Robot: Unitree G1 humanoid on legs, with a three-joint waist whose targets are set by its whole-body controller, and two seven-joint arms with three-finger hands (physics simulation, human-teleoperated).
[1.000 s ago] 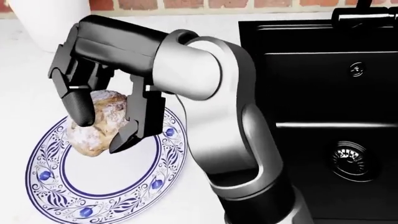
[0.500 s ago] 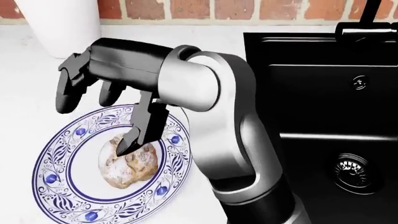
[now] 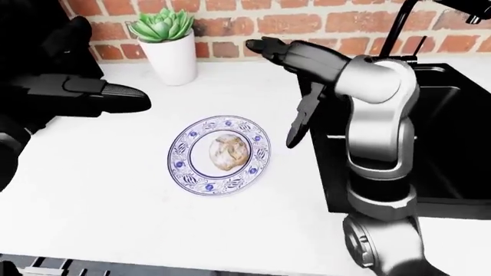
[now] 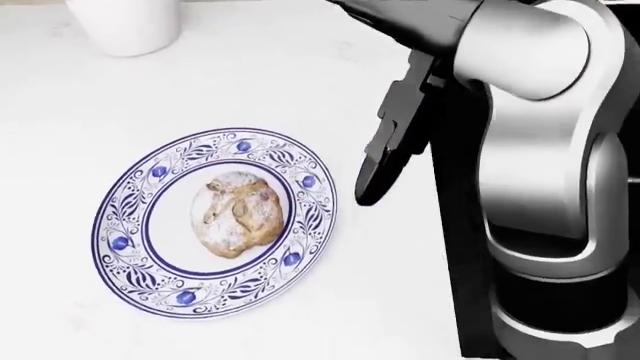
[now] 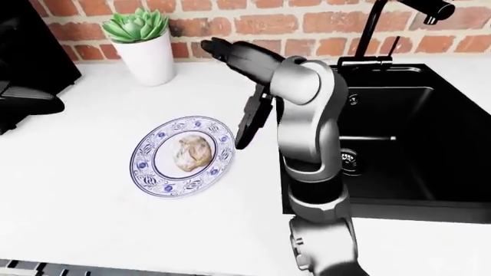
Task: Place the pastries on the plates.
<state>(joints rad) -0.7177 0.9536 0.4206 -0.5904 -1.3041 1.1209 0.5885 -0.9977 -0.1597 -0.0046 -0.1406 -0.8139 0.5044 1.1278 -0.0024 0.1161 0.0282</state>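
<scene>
One pastry is set down; the hand is lifted clear.
The round, sugar-dusted pastry (image 4: 238, 214) is seen at the middle of the blue-patterned white plate (image 4: 130, 279), near the countertop's sink-side edge. The right hand (image 3: 288, 86) is spread, holding nothing. No second pastry is visible; it must be searched for.

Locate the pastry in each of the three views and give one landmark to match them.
Left-eye view: pastry just left of centre, on the plate.
Head view: pastry left of centre, mid-plate.
Right-eye view: pastry left of centre, mid-plate.
Shared landmark: the white pot, above and left of the plate.
</scene>
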